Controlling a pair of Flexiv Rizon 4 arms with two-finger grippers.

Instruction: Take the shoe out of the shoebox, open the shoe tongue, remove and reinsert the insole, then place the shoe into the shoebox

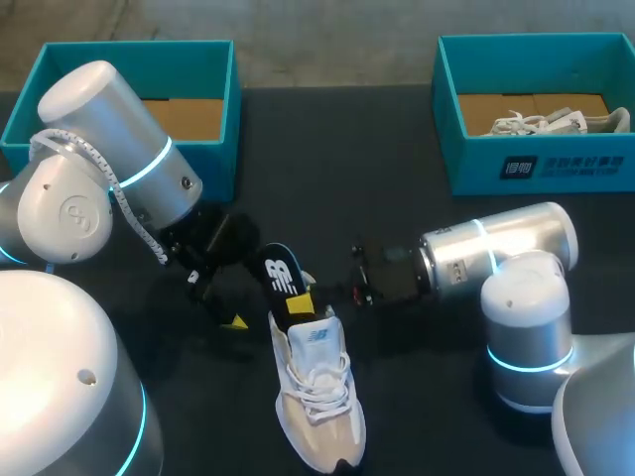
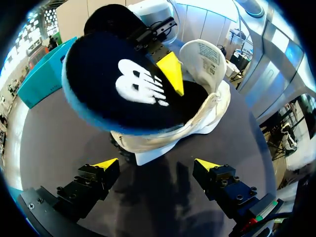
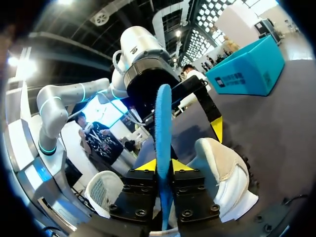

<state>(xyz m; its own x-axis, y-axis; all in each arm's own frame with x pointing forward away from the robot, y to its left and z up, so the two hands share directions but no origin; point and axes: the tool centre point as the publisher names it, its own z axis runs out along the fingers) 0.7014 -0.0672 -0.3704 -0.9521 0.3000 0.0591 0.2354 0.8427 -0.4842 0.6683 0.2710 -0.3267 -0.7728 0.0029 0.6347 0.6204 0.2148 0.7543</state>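
Right pincer: the right gripper point(image 3: 163, 165) is clamped on the thin blue edge of the black foam insole with a white logo point(image 3: 163, 123), one yellow tip on each face.
Insole: it stands on edge and tilts up out of the collar of the cream-white lace-up sneaker point(image 1: 319, 397). Whether its lower end sits inside the opening I cannot tell.
Left pincer: the left gripper point(image 2: 157, 164) is spread wide and holds nothing. It sits just to the left of the sneaker's heel, low over the dark table point(image 1: 397, 198).
Key relation: the sneaker's long axis runs from the heel, at the two grippers, to the toe, pointing toward the robot's base. The insole lies roughly along that line, so a push toward the toe would likely seat it.
Nearer arm: the right has the insole; the left is free to steady the heel.
Boxes: an empty teal cardboard shoebox point(image 1: 223, 129) lies behind the left arm, and a second teal shoebox point(image 1: 556, 164) sits far right.
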